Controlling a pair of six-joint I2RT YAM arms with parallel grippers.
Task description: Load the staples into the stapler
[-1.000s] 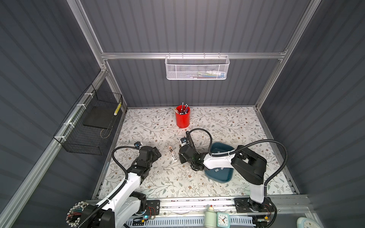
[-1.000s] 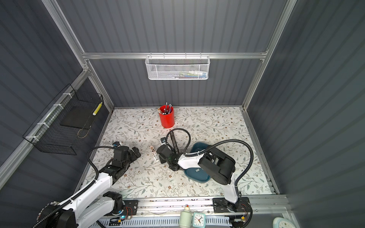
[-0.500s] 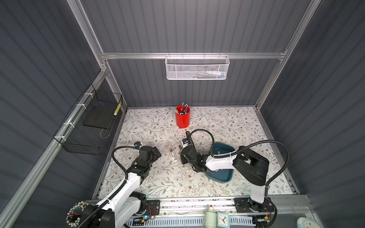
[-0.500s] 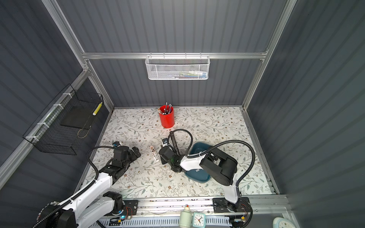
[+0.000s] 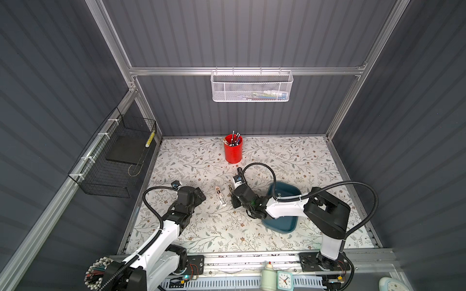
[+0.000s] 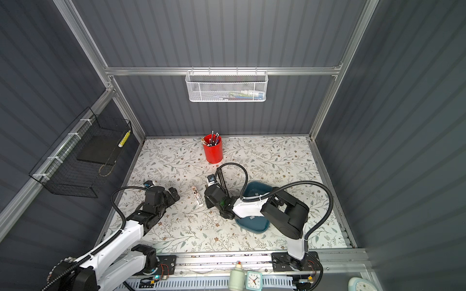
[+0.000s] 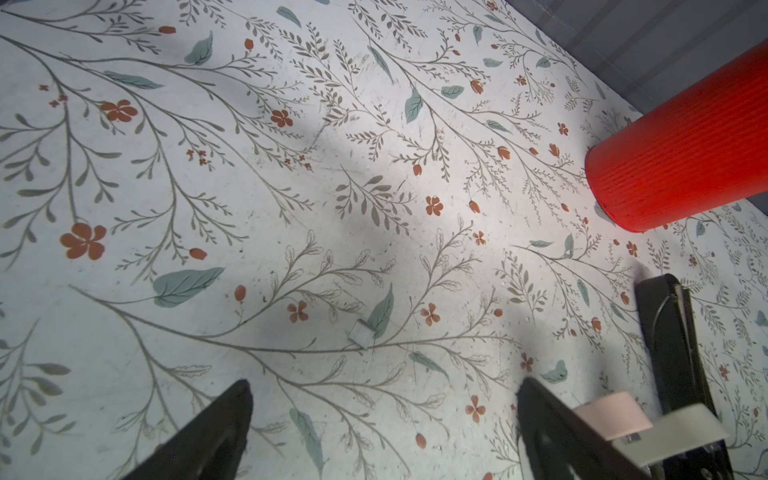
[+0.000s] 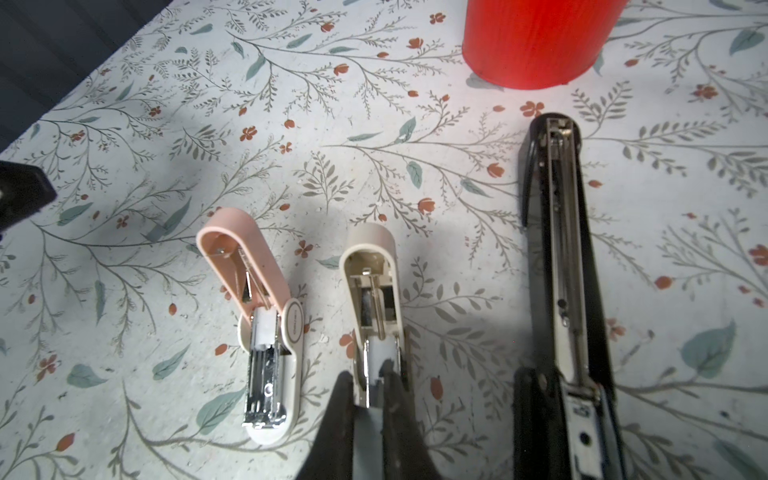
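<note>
**A:** What is given by the right wrist view that is missed from above?

**B:** Three staplers are counted there, all lying opened side by side: a pink-lidded stapler (image 8: 266,332), a cream stapler (image 8: 374,286) and a black stapler (image 8: 565,249). In a top view only the pink-lidded one is plainly seen, at nine o'clock of the right gripper (image 5: 234,200). The cream one is partly hidden beneath that gripper.

**A:** How are the jaws found?

**B:** The right gripper's jaws are seen almost closed, with a pale grey staple strip (image 8: 368,436) pinched between them at the cream stapler's open channel. Whether strip and channel touch cannot be told. The left gripper (image 7: 385,386) is spread wide and nothing is held in it.

**A:** Are further staples seen?

**B:** One loose staple strip (image 7: 360,334) is shown by the left wrist view, flat on the floral mat (image 7: 166,166), just ahead of the spread jaws. From above it cannot be made out.

**A:** And the rest?

**B:** One red pen cup (image 5: 233,153) is placed at twelve o'clock of the right gripper. One blue tray (image 5: 280,224) is placed at four o'clock, partly covered by the right arm.
</note>
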